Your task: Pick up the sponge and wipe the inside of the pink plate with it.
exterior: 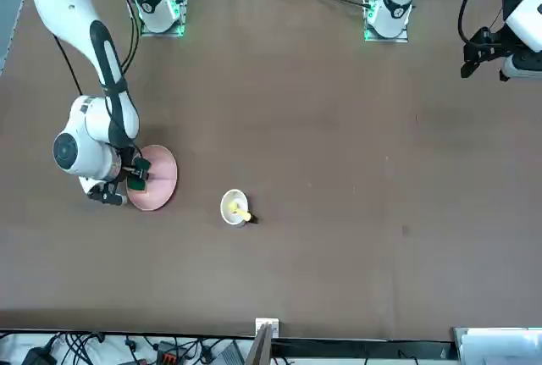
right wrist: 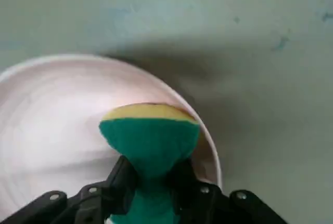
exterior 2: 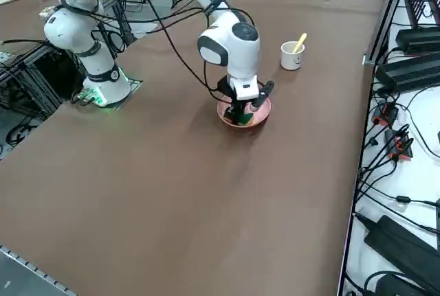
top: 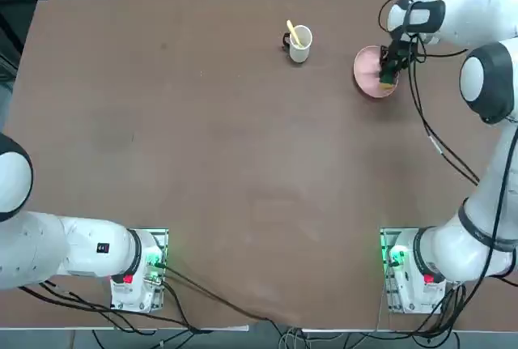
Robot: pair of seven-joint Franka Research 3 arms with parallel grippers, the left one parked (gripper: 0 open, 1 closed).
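Landmark: pink plate (top: 367,71), on the worktop (top: 243,163).
Right gripper (right wrist: 155,180): I have it over the plate's inside, near the rim.
Fingers: closed on the sponge (right wrist: 151,138), pinching its green layer inward.
Sponge: within the plate's rim, yellow layer showing along one edge.
White mug (top: 299,44): upright, apart from the plate, yellow utensil (top: 293,31) leaning in it.

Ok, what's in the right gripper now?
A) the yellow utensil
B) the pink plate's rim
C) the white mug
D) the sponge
D: the right gripper is shut on the sponge, pinching it over the pink plate.
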